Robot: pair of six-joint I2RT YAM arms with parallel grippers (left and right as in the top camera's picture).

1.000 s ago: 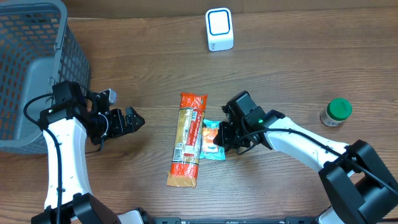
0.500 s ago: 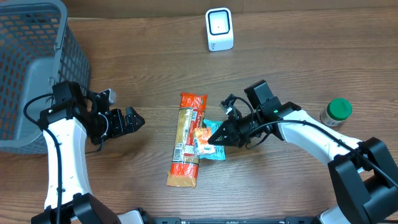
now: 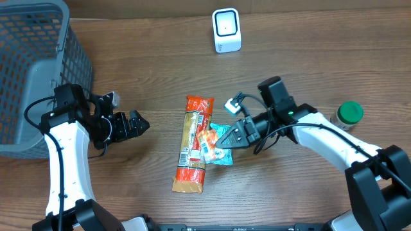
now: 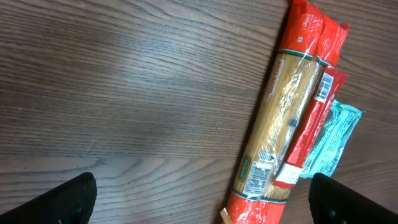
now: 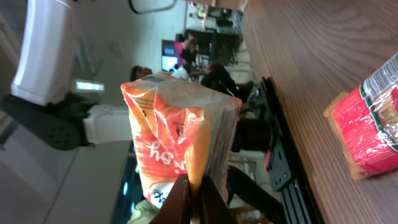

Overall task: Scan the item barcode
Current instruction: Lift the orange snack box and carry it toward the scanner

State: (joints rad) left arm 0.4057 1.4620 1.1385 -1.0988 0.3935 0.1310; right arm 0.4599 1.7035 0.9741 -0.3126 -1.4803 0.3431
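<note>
Brown wood-grain bench (image 3: 160,70). A grey basket (image 3: 38,58) is cut off at the top-left corner, a white scanner (image 3: 226,29) sits at the far edge, and a green-lidded jar (image 3: 347,115) sits right. The right wrist view shows a blurred room with screens. My right gripper (image 5: 193,194) is clamped on the orange packet (image 5: 177,130), just beside the pasta packet (image 3: 194,142) and over a half-hidden teal packet (image 3: 223,158). I can't make out its barcode. Left gripper (image 3: 141,124) is spread wide.

— How many packets?
— Three: one long pasta packet (image 3: 191,151), one teal packet (image 3: 223,158), one orange pouch (image 3: 207,141).
— And the rest?
— One grey basket (image 3: 70,58) at the bench's (image 3: 308,58) left edge, one white scanner (image 3: 227,30), one green-capped jar (image 3: 347,115).
</note>
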